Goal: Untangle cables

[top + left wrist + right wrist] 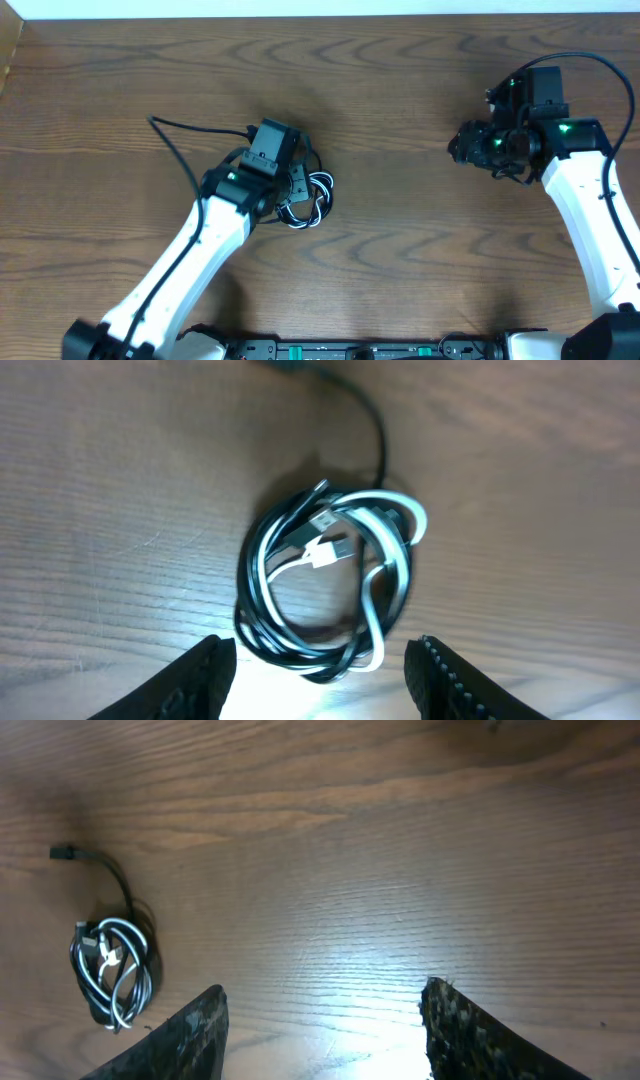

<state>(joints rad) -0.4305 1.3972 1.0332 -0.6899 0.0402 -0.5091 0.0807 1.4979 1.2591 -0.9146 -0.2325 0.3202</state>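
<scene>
Between the widely parted fingers point(205, 670) of the left gripper point(320, 665) nothing is held. The tool is poised just above the bundle, and its tips are clear of the table point(110, 490). Just beyond the fingertips, the white cable point(388, 560) and the black cable point(258, 575) are seen coiled together in one small ring on the wood. The white loops are threaded through the black ones, and small end plugs point(325, 548) are tucked inside the ring. Farther off, a single black tail point(378, 430) is led out of the coil to a black plug point(62, 851) lying apart on the table.

The step in hand is judged to be a first pinch on the bundle. It would best be taken on one colour only, and the white loop exposed at the ring's right side is suited to this. That strand could then be drawn clear rather than the whole knot lifted. A grasp across both cords would likely tighten the tangle.

Farthest away, the right gripper point(320, 1025) is seen well apart from the cables, its jaws wide and empty. It would need to be brought across to pin the black coil while the white is pulled.
</scene>
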